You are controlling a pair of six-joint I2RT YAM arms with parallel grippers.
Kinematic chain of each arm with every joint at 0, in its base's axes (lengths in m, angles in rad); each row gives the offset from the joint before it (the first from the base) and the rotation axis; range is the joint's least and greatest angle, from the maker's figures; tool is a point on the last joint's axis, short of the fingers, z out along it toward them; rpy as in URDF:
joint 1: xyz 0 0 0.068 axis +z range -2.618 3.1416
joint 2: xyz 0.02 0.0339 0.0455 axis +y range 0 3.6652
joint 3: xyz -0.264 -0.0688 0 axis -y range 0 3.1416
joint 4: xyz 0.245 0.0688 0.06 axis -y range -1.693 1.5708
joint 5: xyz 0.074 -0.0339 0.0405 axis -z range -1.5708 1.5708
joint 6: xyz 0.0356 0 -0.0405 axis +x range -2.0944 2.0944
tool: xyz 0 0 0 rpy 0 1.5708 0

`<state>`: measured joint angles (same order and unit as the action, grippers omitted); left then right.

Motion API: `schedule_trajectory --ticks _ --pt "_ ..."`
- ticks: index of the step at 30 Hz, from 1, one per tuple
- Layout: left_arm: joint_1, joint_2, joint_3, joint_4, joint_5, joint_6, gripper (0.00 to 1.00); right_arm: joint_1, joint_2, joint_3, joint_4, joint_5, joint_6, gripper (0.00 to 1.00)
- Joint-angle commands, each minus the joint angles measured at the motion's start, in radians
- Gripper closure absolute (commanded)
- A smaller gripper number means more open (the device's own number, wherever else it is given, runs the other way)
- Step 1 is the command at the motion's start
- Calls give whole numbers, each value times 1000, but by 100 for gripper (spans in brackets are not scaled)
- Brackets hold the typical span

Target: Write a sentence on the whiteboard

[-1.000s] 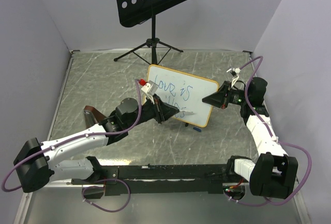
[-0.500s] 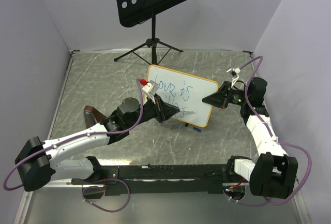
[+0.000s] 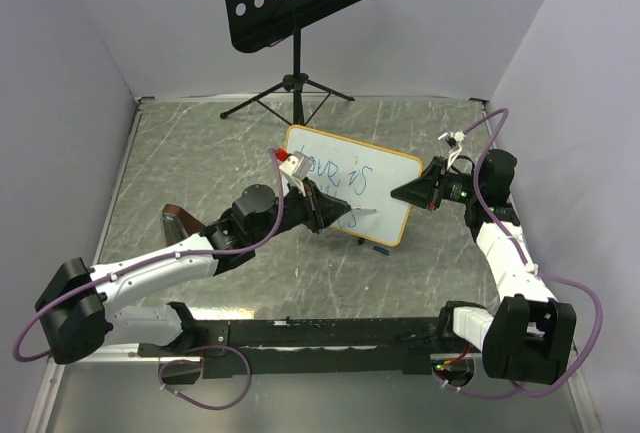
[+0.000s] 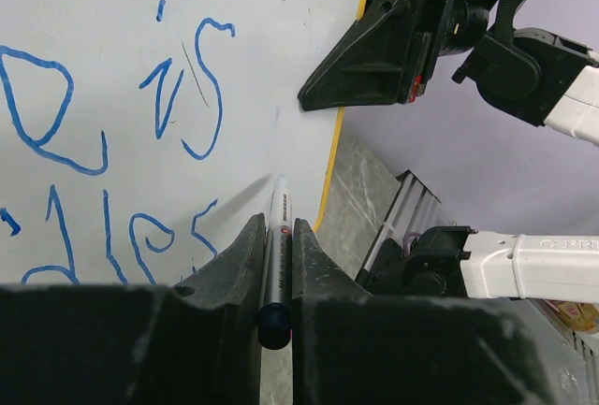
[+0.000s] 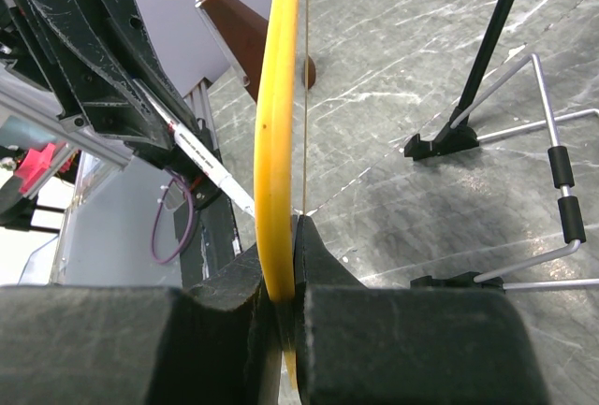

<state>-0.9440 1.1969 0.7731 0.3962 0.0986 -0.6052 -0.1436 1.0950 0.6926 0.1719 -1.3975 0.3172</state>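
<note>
Grey marbled table (image 3: 180, 153) lies between pale walls, with a black perforated music stand (image 3: 295, 3) at its far edge and the whiteboard (image 3: 390, 175) standing tilted near its middle, a little right of centre. The right gripper (image 3: 402, 193) is clamped on the board's right edge, while the left gripper (image 3: 338, 216), in front of the board, is clenched on a marker (image 4: 278, 210) whose tip points at the board's lower right part; whether it touches cannot be told. Blue handwriting, the sentence (image 3: 338, 173), runs in two lines across the board, the lower line partly hidden behind the left gripper.
</note>
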Motion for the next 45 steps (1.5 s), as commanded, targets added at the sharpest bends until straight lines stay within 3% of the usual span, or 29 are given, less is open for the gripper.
schedule_trajectory --ticks 1,27,45 --pt "1 1 43 10 -14 22 99 4 -18 25 66 -55 0 100" --pt "1 33 48 -48 -72 30 99 4 -20 25 63 -54 -3 100" --pt "4 -37 8 -59 -145 35 99 4 -23 24 63 -54 -3 100"
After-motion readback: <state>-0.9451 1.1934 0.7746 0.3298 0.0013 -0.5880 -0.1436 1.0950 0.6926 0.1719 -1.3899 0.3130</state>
